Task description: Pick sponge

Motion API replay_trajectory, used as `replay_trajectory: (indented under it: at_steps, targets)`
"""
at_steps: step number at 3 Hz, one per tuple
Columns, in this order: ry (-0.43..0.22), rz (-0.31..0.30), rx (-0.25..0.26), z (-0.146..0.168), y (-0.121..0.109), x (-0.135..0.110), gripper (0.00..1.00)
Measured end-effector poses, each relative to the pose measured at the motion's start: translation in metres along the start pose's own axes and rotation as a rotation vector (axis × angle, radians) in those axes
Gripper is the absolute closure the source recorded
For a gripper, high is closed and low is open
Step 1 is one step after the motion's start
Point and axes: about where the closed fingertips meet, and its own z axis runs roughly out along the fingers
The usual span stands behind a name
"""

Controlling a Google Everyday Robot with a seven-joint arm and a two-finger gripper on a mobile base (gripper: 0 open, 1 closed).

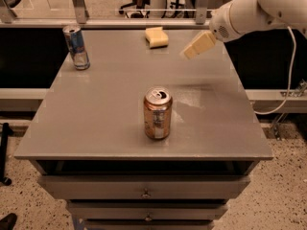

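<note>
Sponge [157, 37] lies free, upper centre

It rests near the far edge of the grey table [96, 128]. The gripper [188, 54] hovers above the tabletop just right of it, not touching; whether it is open cannot be told.

Hand [193, 50] blurred above the table [96, 109], far right, arm [261, 8] cut off at the top-right edge, lower drawers [144, 211] cropped

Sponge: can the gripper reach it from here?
Probably yes. The gripper hovers close beside the sponge, bare tabletop between them; the orange can and the blue can stand well off that path.
</note>
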Motion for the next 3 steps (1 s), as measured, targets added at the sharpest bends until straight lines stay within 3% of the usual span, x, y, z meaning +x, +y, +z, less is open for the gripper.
replay_trajectory:
  at_steps: [1, 3]
  targets:
    - [-0.074, 0.113, 0.022, 0.04, -0.017, -0.013, 0.0]
    - [-0.151, 0.291, -0.035, 0.146, -0.028, -0.034, 0.0]
